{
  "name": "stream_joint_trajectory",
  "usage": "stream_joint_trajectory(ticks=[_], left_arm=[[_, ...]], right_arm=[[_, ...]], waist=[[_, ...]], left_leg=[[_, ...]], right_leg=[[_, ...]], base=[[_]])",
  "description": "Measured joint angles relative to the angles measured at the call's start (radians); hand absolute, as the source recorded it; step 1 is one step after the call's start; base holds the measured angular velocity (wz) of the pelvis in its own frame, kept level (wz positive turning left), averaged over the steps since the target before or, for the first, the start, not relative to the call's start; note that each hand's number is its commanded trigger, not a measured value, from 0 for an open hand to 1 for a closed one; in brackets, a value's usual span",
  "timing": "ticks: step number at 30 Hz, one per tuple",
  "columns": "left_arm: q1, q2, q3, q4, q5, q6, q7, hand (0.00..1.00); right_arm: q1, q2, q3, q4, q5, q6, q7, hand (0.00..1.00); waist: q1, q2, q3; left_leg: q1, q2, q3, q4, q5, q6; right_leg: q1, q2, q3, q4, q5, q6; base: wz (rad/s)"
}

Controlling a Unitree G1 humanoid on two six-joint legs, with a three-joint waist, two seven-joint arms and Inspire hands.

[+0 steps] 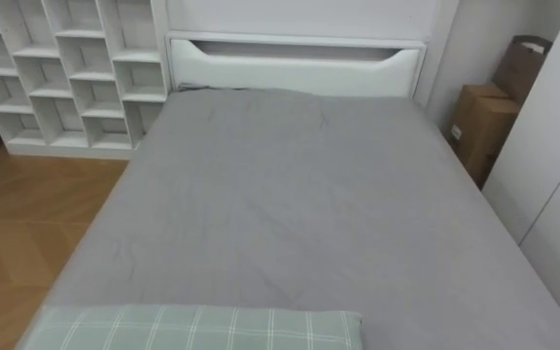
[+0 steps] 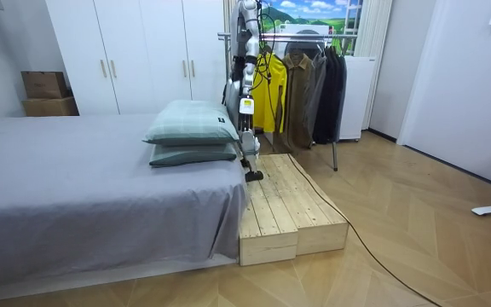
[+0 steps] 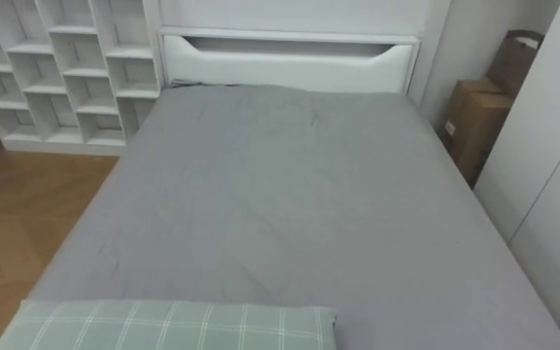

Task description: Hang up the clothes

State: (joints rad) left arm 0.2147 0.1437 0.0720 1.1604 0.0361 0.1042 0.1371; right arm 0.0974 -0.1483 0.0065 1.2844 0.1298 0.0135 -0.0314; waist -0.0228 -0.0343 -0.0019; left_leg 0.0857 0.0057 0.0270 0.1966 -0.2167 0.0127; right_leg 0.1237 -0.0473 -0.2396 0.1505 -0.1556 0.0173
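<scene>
Plaid pillow [image 1: 197,329] lies nearest me, grey bed [image 1: 299,194] beyond. Clothes [image 2: 301,85] hang in a row behind me. Left hand [image 2: 245,107] hangs at my side; open or closed, cannot tell.

One bed [image 1: 299,194] — two pillows [image 2: 193,124], two cardboard boxes [image 1: 482,122], one shelf unit [image 1: 66,73] — one clothes rack [image 2: 334,152]

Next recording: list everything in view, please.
bed: one, grey sheet, white headboard, centre
pillows: two, green checked, stacked at the bed's near end
cubby shelf: one, white, left of the headboard
cardboard boxes: two, brown, right of the headboard
wardrobe: one, white, on the robot's right
wooden platforms: two, pale, under the robot
hanging garments: several, yellow, brown, dark, behind the robot
left hand: one, dark, at the robot's side
</scene>
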Motion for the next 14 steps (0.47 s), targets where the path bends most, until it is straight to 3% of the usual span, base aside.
stream_joint_trajectory(ticks=[4, 14], left_arm=[[0.008, 0.000, -0.019, 0.000, 0.025, 0.007, 0.003, 0.00], [0.017, -0.001, -0.039, 0.000, 0.048, 0.044, 0.004, 0.00]], right_arm=[[0.000, -0.001, 0.000, 0.000, -0.003, 0.002, 0.003, 0.00], [0.000, -0.003, 0.001, -0.001, -0.003, 0.008, 0.021, 0.00]], waist=[[-0.001, 0.000, 0.0045], [-0.002, 0.004, 0.0033]], left_leg=[[0.013, 0.000, 0.003, -0.006, 0.000, 0.000], [0.013, 0.000, 0.003, -0.006, 0.000, 0.001]], right_leg=[[0.009, 0.001, 0.006, 0.000, 0.000, 0.000], [0.008, 0.001, 0.007, 0.000, 0.000, 0.000]], base=[[-0.03], [0.00]])
